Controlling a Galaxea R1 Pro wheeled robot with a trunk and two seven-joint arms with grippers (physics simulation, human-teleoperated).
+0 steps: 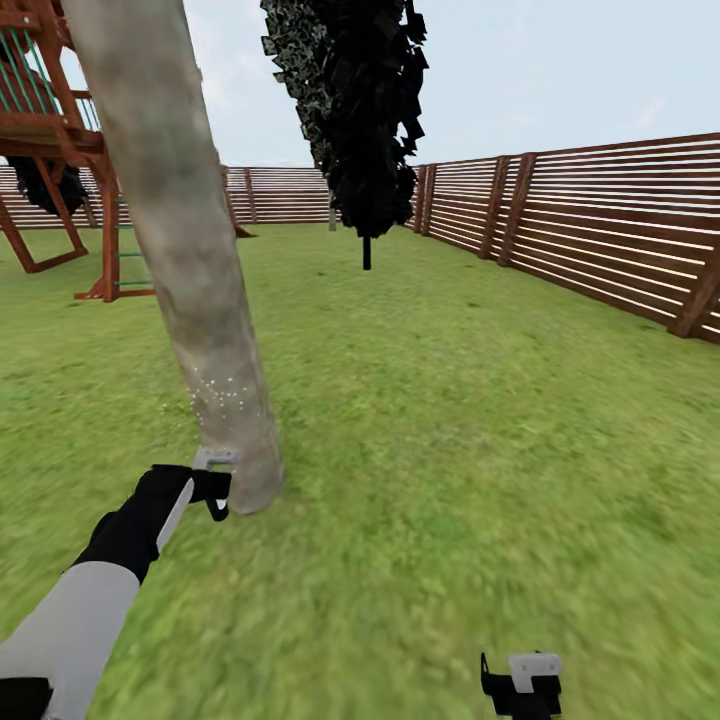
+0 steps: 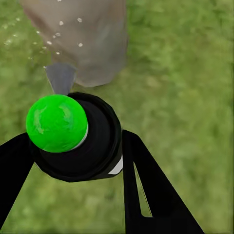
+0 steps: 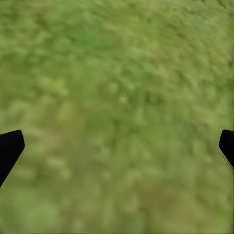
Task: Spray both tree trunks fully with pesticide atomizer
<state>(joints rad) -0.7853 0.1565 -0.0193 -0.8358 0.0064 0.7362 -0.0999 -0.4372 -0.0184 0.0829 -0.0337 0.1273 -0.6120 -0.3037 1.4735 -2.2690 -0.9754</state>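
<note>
We lose the tree trunk [image 1: 180,240] past the head view's top edge, crown unseen. The left gripper [image 2: 73,146] hides most of the pesticide atomizer [image 2: 78,139], showing us just its cap end. Only the right gripper [image 3: 117,146] tips clear the picture's sides, above blurred lawn [image 3: 117,87].

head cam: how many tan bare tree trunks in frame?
1. The tree trunk rises at the left, its base right by the left gripper holding the pesticide atomizer. Another may be out of frame.
</note>
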